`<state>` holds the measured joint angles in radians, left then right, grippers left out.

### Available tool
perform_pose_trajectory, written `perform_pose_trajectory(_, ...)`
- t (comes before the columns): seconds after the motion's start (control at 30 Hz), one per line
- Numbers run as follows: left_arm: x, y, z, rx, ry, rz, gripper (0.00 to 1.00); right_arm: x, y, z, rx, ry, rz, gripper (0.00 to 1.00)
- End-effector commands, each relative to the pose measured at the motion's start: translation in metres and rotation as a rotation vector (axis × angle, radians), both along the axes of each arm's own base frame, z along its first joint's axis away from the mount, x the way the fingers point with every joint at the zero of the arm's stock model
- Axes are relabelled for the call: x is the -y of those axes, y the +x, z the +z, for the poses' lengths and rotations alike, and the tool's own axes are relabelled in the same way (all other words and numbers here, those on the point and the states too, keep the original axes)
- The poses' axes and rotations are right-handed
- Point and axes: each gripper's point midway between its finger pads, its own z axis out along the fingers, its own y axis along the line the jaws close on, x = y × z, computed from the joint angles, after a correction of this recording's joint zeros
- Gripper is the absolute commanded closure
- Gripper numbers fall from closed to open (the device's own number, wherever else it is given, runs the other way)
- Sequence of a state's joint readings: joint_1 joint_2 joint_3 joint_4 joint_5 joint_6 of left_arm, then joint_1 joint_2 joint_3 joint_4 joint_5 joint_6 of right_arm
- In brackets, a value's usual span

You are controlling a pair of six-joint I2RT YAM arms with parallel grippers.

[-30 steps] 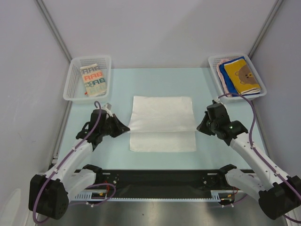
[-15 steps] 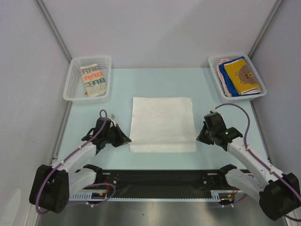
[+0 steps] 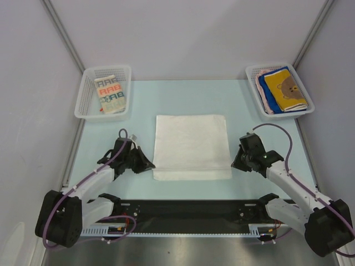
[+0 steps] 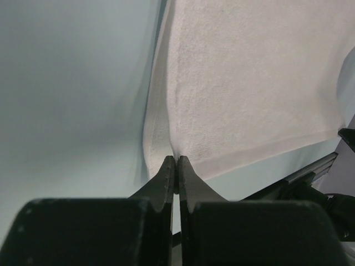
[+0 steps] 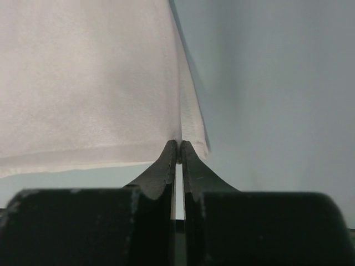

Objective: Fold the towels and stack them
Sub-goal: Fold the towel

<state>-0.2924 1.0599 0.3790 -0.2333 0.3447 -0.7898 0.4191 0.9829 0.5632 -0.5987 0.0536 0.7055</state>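
A plain white towel lies doubled over in the middle of the table. My left gripper is shut on its upper layer at the near-left corner, low over the table. In the left wrist view the cloth puckers into the shut left gripper. My right gripper pinches the near-right corner the same way. The right wrist view has the cloth running into the shut right gripper. A narrow strip of the lower layer shows along the near edge.
A white mesh basket at the back left holds a folded cream lettered towel. Another basket at the back right holds a yellow-orange bear towel on top of blue and pinkish ones. Grey walls close in both sides.
Both grippers have drawn the held edge of the white towel toward the near side. The upper layer now covers most of the lower one.
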Motion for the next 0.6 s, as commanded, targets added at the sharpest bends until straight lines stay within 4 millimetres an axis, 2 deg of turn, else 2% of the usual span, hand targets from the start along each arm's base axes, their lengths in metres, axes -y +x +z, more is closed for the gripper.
perform_pose_trajectory(0.0, 0.004, 0.018, 0.034, 0.086, 0.005, -0.024, 1.00, 0.003, 0.022, 0.036, 0.090, -0.018, -0.013, 1.00)
perform_pose_trajectory(0.13, 0.003, 0.023, 0.060, 0.144, 0.003, -0.020, 1.00, 0.008, 0.026, 0.062, 0.140, -0.014, -0.020, 1.00)
perform_pose_trajectory(0.27, 0.003, 0.021, 0.079, 0.188, -0.011, -0.020, 1.00, 0.009, 0.022, 0.075, 0.156, -0.002, -0.020, 1.00)
perform_pose_trajectory(0.4, 0.002, 0.016, 0.079, 0.189, -0.016, -0.020, 1.00, 0.010, 0.017, 0.078, 0.162, 0.007, -0.031, 1.00)
perform_pose_trajectory(0.57, 0.001, 0.009, 0.070, 0.168, -0.018, -0.024, 1.00, 0.014, 0.010, 0.076, 0.158, 0.006, -0.035, 1.00)
